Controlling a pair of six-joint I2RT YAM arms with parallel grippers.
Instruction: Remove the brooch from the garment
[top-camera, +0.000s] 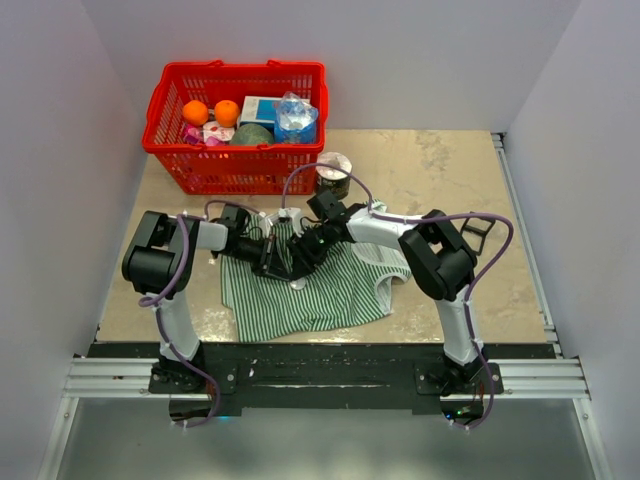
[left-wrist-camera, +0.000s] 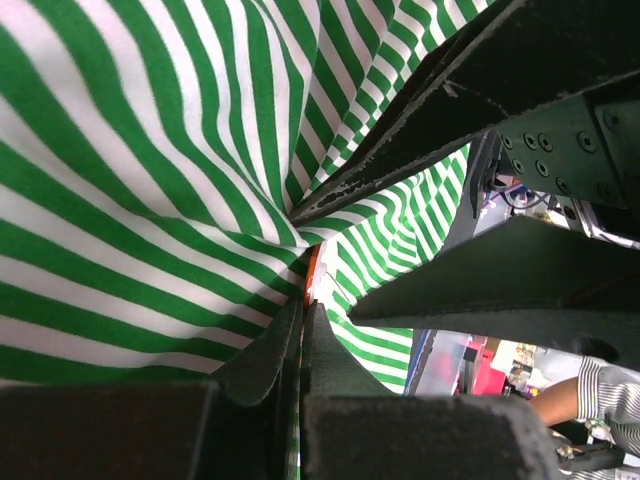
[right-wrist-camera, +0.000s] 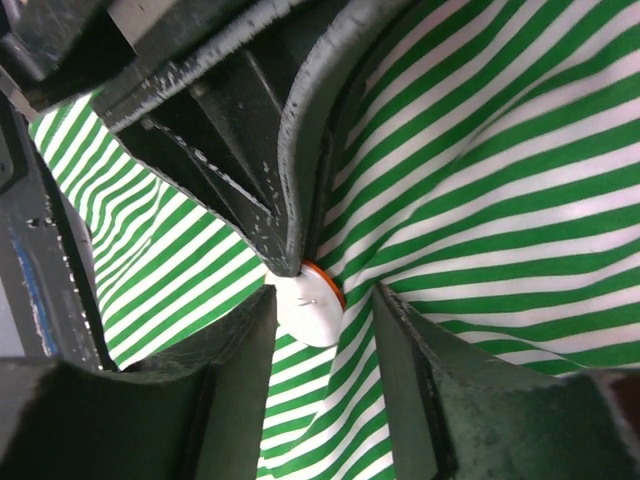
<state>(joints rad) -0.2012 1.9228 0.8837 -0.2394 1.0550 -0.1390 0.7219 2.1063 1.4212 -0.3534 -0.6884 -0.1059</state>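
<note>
Two-arm pin removal, grasp stage. At left, the left gripper (left-wrist-camera: 303, 300): jaws pressed together, pinching a fold of the garment (top-camera: 320, 300) right at the rim of the brooch (right-wrist-camera: 310, 303), apparently as an anchor. At centre, the brooch, a whitish disc with an orange edge, sits on the cloth between both grippers. At right, the right gripper (right-wrist-camera: 325, 300): jaws spread, straddling the disc. Best practice here is to close on the disc alone, excluding cloth, then pull away from the anchored fold. Count on the tabletop (top-camera: 440, 170): one basket (top-camera: 230, 150), two oranges (top-camera: 195, 112), one garment, one brooch, one tape roll (top-camera: 333, 172), one black frame (top-camera: 478, 232).
</note>
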